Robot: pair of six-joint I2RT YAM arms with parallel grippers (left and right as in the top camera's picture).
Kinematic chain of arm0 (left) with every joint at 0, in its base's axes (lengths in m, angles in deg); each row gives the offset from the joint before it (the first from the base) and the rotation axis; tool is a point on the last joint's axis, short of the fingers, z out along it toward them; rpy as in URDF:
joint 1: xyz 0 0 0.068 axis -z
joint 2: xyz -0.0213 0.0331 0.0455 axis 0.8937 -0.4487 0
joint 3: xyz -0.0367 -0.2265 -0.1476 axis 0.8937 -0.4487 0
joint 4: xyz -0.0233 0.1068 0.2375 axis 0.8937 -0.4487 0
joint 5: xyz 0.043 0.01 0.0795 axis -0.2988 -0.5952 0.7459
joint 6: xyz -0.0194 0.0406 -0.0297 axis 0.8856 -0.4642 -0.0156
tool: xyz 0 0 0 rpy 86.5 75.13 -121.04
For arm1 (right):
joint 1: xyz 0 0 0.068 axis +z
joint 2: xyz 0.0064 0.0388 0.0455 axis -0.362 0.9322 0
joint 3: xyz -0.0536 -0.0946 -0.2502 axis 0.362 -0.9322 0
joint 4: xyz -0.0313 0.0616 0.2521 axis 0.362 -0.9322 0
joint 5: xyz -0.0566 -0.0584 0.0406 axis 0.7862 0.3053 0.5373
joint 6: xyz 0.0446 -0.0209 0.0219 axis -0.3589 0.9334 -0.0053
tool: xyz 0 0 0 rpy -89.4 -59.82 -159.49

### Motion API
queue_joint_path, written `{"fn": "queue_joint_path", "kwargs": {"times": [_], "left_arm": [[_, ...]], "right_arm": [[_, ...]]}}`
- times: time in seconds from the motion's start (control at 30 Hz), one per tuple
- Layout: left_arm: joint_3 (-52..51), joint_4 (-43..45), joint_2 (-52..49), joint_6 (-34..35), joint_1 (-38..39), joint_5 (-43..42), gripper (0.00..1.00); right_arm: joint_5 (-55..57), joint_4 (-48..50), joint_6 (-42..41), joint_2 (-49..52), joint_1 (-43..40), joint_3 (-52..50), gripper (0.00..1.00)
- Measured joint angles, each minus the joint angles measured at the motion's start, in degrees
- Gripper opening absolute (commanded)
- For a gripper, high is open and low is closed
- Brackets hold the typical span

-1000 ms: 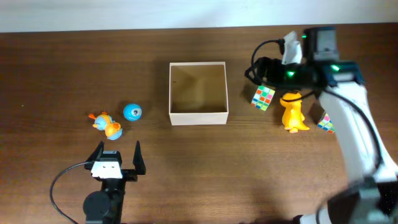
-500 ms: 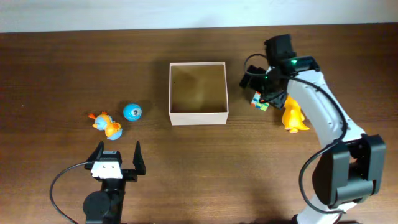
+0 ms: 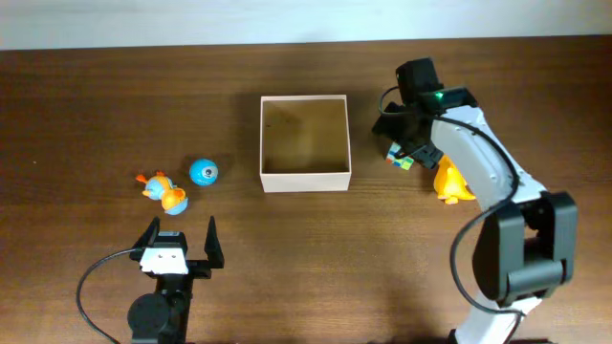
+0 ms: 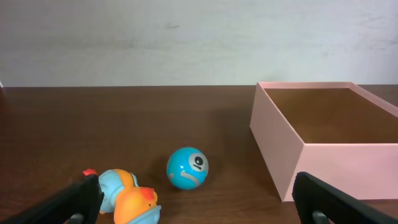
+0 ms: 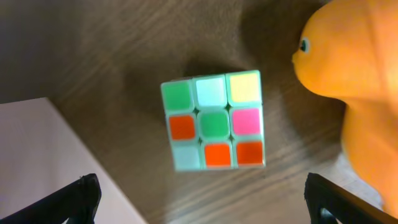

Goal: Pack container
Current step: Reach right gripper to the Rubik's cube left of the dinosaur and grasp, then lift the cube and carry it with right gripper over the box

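Cube (image 5: 214,121) mostly hidden overhead under right end effector (image 5: 202,199), spread apart; left end effector (image 4: 199,199) likewise.

Left claw (image 4: 199,200), right claw (image 5: 202,198), both spread wide

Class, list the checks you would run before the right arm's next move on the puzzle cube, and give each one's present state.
1. Right tool open: ok, fingers spread wide.
2. Puzzle cube between the fingers: not yet, it is still below them.
3. Orange toy out of the fingers' way: cannot tell, it stands close beside the cube.
4. Container has room: ok, it is empty.
5. Left tool away from the container: ok.
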Motion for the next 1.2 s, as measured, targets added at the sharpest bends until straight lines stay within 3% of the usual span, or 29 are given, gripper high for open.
{"fn": "queue_joint_path", "kwargs": {"times": [0.83,1.0,1.1,1.2], "left_arm": [[0.0,0.0,0.0,0.0,0.0,0.0,0.99],[0.0,0.0,0.0,0.0,0.0,0.0,0.99],[0.0,0.0,0.0,0.0,0.0,0.0,0.99],[0.0,0.0,0.0,0.0,0.0,0.0,0.99]], "right_arm": [[2.12,5.88,4.94,7.82,-1.42,0.0,1.0],[2.12,6.25,5.31,9.79,-1.42,0.0,0.73],[2.12,6.29,5.49,10.12,-1.4,0.0,0.63],[2.12,6.45,5.7,10.12,-1.4,0.0,0.62]]}}
